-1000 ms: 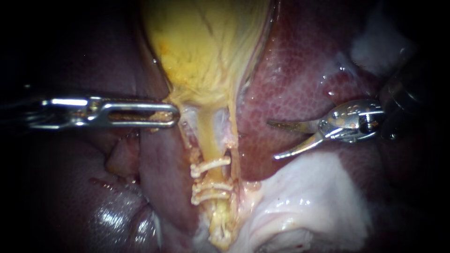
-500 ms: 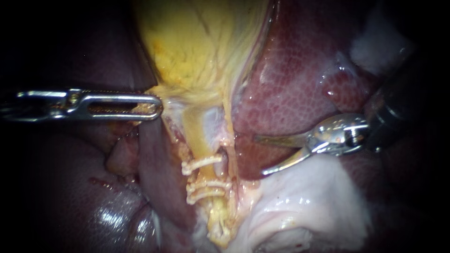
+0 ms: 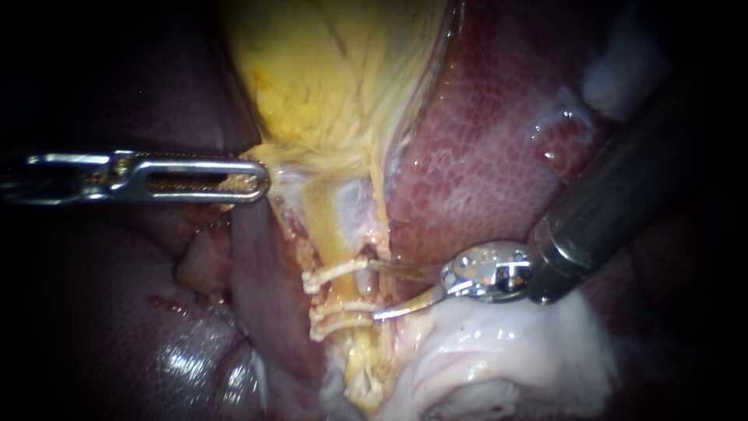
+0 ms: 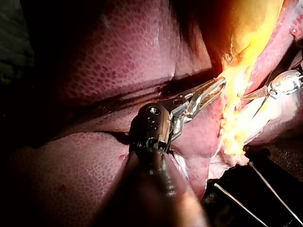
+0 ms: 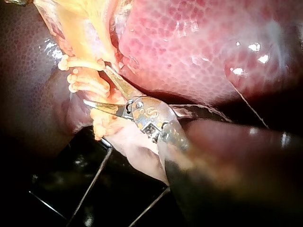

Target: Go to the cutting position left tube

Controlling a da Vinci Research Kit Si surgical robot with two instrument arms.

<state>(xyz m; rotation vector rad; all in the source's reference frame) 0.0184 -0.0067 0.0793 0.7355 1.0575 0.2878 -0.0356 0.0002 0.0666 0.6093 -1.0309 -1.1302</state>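
Tally: 2 instruments, left instrument (image 3: 261, 178) and right instrument (image 3: 375, 290). The right one's end effector had 2 thin blades. 1 gallbladder (image 3: 335, 78). 1 liver (image 3: 483, 156), seen on both sides of it. 1 tube (image 3: 323, 222) I could count for sure; a pale strip beside it might have been a second, couldn't tell. 3 clips (image 3: 339, 272) on that tube: 1 upper, 2 lower sitting close together. Right wrist view gave the same 3. Left wrist view also had 2 thin pale strands (image 4: 274, 194) over the dark ground.
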